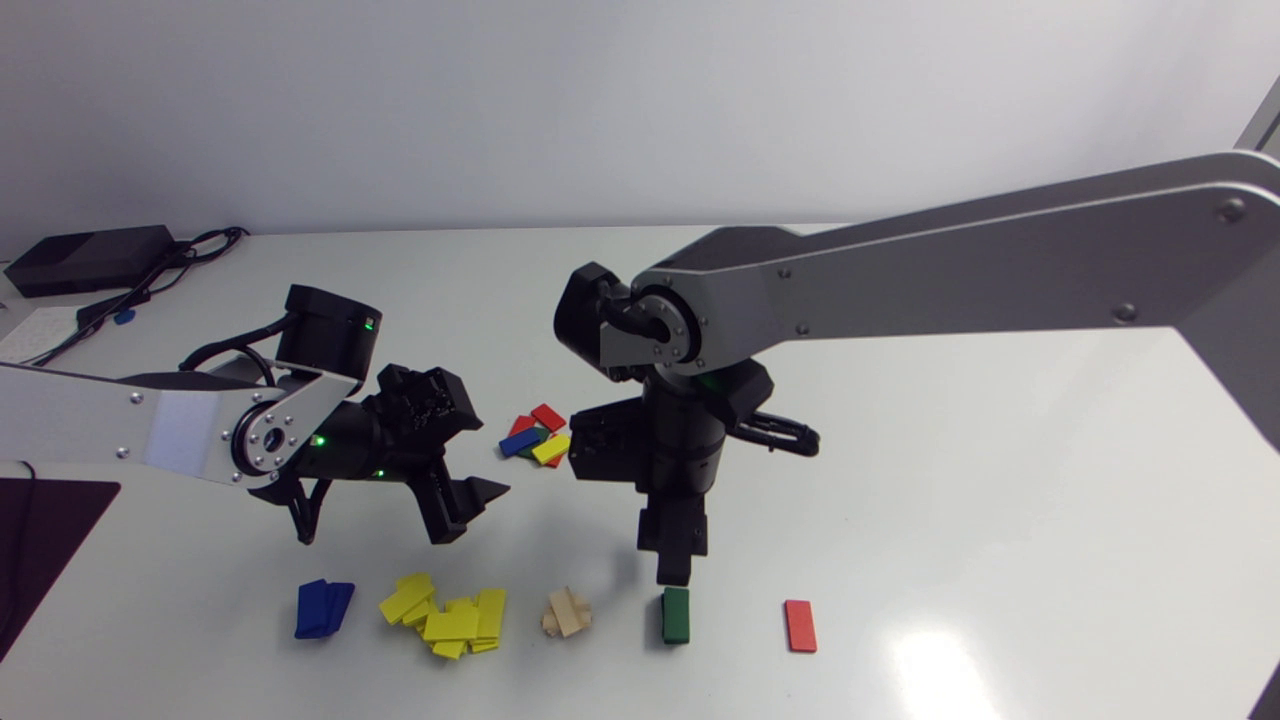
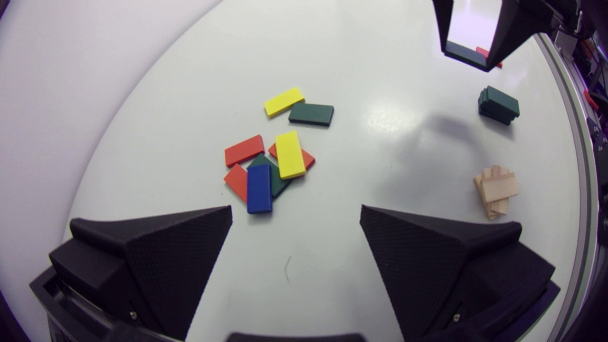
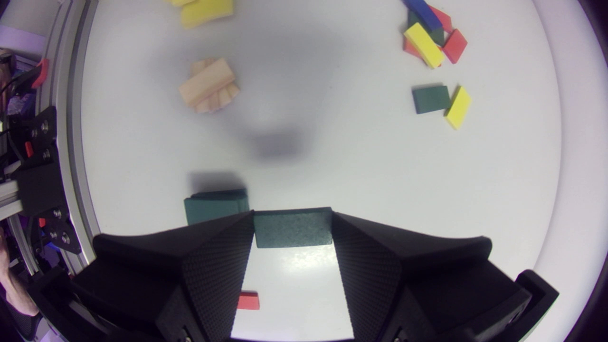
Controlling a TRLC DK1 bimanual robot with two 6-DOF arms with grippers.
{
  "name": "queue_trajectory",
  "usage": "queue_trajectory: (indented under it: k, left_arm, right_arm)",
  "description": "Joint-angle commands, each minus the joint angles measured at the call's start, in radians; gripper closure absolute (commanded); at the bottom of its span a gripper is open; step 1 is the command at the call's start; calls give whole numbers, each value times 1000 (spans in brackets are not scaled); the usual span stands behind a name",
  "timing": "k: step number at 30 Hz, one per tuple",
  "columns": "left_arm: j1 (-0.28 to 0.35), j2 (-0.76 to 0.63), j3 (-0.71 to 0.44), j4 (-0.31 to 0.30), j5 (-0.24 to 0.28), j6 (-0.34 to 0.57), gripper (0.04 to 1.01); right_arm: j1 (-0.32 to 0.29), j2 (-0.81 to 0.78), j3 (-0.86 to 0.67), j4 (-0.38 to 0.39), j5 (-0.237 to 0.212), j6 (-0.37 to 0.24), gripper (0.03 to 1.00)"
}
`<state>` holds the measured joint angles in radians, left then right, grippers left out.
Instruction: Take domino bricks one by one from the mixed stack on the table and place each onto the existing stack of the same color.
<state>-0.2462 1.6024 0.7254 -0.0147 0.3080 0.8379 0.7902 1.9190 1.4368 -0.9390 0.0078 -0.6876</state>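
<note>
The right gripper (image 3: 292,214) has its fingers closed part-way onto a dark green domino brick (image 3: 292,230). One finger presses each short end, and the brick is held flat, clear of the white desk (image 1: 1000,500). From above, this gripper points straight down. The stack of green bricks (image 1: 676,615) sits at its 6 o'clock, just beside the tip. In the right wrist view that stack lies beside and partly under one finger, not beneath the held brick.

The left gripper (image 1: 460,500) hangs at 9 o'clock of the right one, above the desk, its fingers spread wide with nothing between them. Ahead of it lies the mixed stack of red, yellow, blue and green bricks (image 2: 266,171), with a blue and a yellow brick lying on top. Just beyond that stack, a loose yellow brick (image 2: 284,101) and a loose green brick (image 2: 311,114) lie flat, side by side. From above, the mixed stack is near the desk's middle, at about 10 o'clock of the right gripper.

A row of sorted bricks runs along the desk's 6 o'clock edge. From 7 o'clock round to 5 o'clock it holds a short stack of blue bricks (image 1: 323,608), a spread heap of yellow bricks (image 1: 450,618), a skewed stack of pale wooden bricks (image 1: 567,612), the green stack, and a single red brick (image 1: 800,626) lying flat.
</note>
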Motion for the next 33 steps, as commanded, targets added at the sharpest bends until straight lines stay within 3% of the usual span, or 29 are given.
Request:
queue_trajectory:
  k: [1, 7, 12, 23, 33]
  left_arm:
    - [-5, -16, -26, 1, 9, 0, 87]
    - [-10, -18, -29, 1, 9, -3, 87]
    - [-16, -18, -29, 2, 9, -3, 87]
    - [-16, -16, -26, 7, 9, -3, 87]
    - [-16, -16, -24, 7, 9, -3, 87]
  right_arm:
    - [35, -48, -59, 12, -3, 48, 618]
    - [90, -91, -119, 31, -3, 125, 618]
    - [103, -112, -173, 75, -5, 163, 618]
    - [115, -155, -263, 137, -3, 212, 618]
    - [115, -149, -283, 167, -5, 215, 616]
